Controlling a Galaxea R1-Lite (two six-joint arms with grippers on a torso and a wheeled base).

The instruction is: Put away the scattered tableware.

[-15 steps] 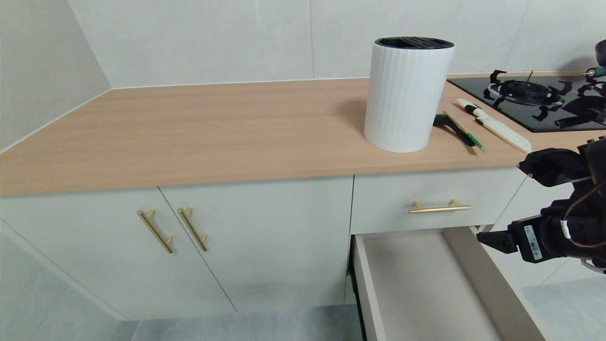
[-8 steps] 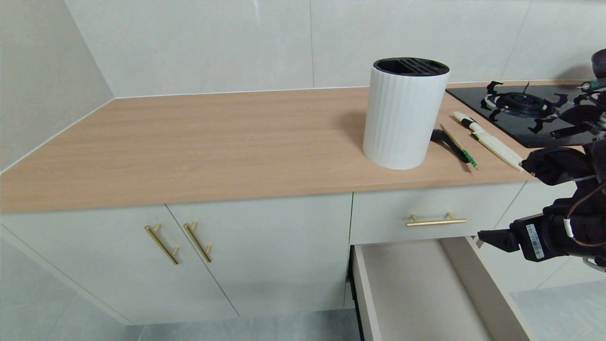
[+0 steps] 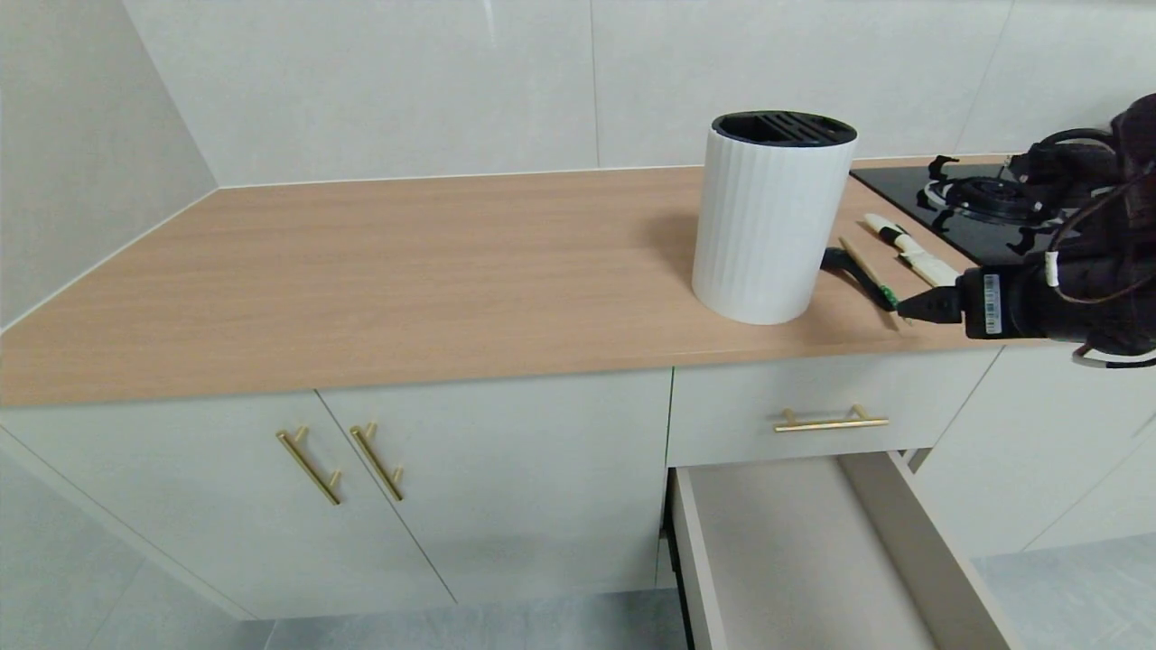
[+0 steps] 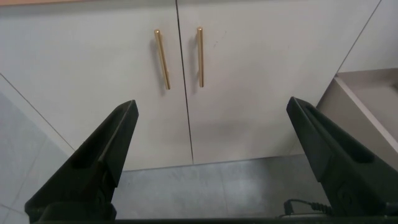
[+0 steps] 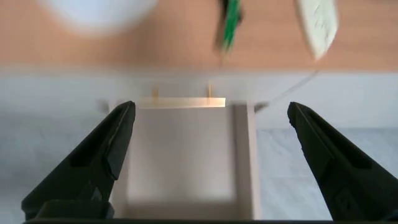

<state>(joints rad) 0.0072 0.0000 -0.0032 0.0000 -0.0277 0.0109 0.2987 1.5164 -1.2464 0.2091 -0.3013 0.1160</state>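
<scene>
A white-handled knife [image 3: 908, 248], a pair of chopsticks with green ends [image 3: 869, 271] and a black utensil [image 3: 838, 260] lie on the wooden counter right of the white ribbed holder [image 3: 772, 226]. My right gripper [image 3: 959, 239] hovers open at counter height over the front edge, just right of these pieces, with nothing between its fingers. Its wrist view shows the green chopstick end [image 5: 230, 25] and the knife [image 5: 317, 25] ahead of the right gripper [image 5: 210, 109]. My left gripper [image 4: 211, 102] is open and low, facing the cabinet doors [image 4: 186, 74].
Below the counter, the lower drawer [image 3: 912, 533] is pulled out, with the shut upper drawer's brass handle [image 3: 831, 421] above it. A black gas hob [image 3: 984, 194] lies at the counter's right end. The counter left of the holder [image 3: 406, 262] is bare wood.
My right arm has risen from beside the open drawer to counter height near the knife and chopsticks. The head camera tilted slightly before that; the tableware has not moved.
</scene>
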